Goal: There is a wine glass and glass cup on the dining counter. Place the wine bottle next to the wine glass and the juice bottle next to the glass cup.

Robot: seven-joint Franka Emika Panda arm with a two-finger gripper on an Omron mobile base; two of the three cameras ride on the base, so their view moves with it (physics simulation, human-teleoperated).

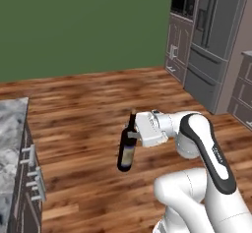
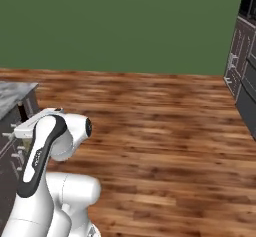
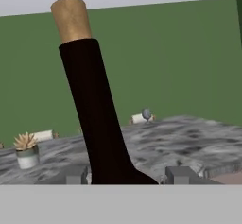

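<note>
Above floor, fingers (image 1: 132, 135) around wine bottle (image 1: 126, 151)

Even, flat rendered light fills all three views, bright without any visible lamp or window. The green wall (image 1: 83, 25) is one uniform tone with no gradient. The wooden floor (image 2: 165, 131) shows soft pale sheen in streaks but no hard glare. Cast shadows are barely visible. The wine bottle (image 3: 97, 119), close before the end effector (image 3: 125, 175), reads as solid black with no highlights. Edges look slightly soft and pixelated; no lens distortion appears.
</note>
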